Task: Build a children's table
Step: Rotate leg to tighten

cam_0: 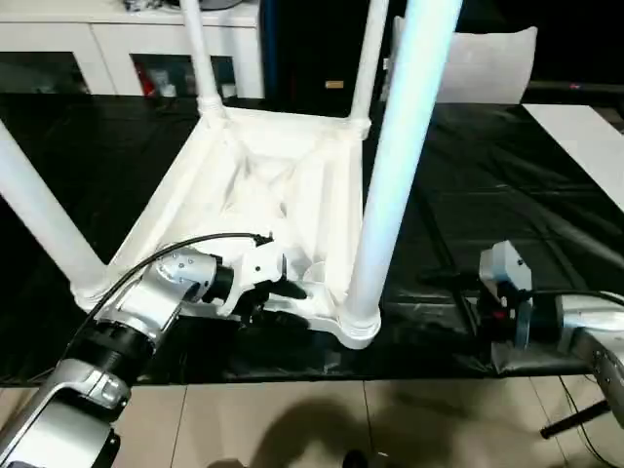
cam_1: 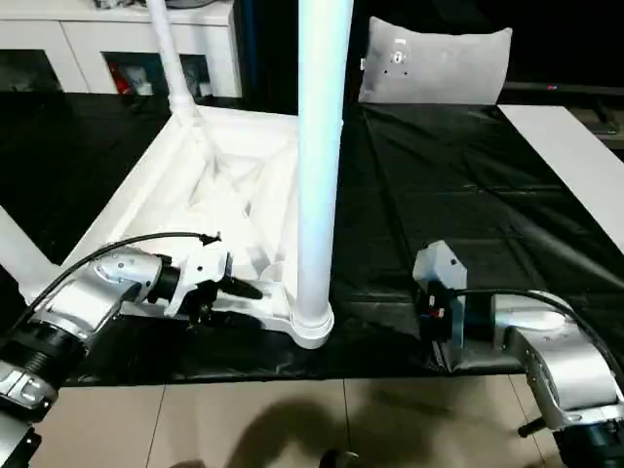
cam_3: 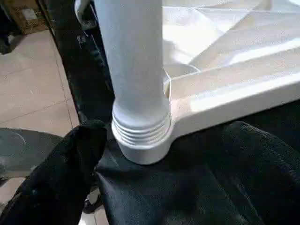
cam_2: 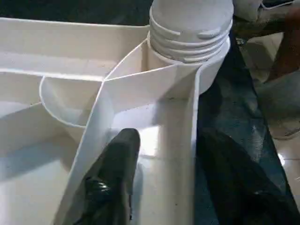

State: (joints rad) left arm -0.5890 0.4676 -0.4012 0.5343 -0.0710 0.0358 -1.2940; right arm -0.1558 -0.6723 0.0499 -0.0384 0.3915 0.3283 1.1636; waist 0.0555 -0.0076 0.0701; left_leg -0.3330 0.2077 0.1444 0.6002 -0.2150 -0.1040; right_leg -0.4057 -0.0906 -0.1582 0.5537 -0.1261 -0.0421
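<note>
Astride the near rim of the upturned table (cam_0: 292, 185), the left gripper (cam_0: 278, 290) straddles that wall, one finger (cam_2: 115, 178) inside, not yet clamped. Just beside it stands the near leg (cam_0: 400, 166), upright in its socket (cam_0: 357, 327). The right gripper (cam_3: 154, 187) gapes wide, empty, facing that socket.

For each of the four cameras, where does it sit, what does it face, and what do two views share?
Left eye: on the head, facing down at the upside-down table; left gripper at its rim.
Right eye: beside it, same scene; right gripper apart from the table.
Left wrist: along its fingers, astride the rim.
Right wrist: toward the near leg.
Both wrist views share that leg's socket.
</note>
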